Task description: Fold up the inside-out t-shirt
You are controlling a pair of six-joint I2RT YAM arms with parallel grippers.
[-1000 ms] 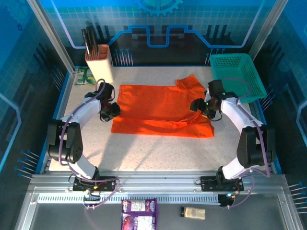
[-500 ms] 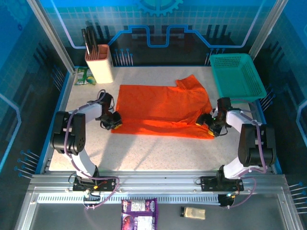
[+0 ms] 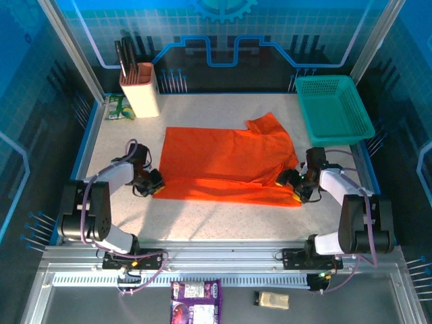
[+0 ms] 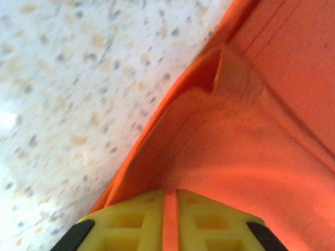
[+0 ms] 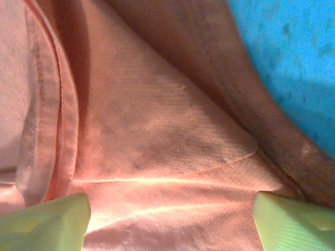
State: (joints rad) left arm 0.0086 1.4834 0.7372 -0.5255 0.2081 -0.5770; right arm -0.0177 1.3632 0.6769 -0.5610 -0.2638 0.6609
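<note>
Orange t-shirt [image 3: 226,158] lies spread across the middle of the tabletop [image 3: 223,219], a claw at each near corner.
The left claw [image 3: 154,187] pinches the near-left hem, a strip of cloth caught between its yellow pads. The right claw [image 3: 295,189] sits spread, with the near-right corner's cloth between its fingers.

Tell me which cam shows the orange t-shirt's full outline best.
Top external: the whole t-shirt lies spread on the table, with all edges and one sleeve visible. Left wrist gives a close-up of one edge against the table. Right wrist gives a close-up of a seam and folds, too near to show shape.
</note>
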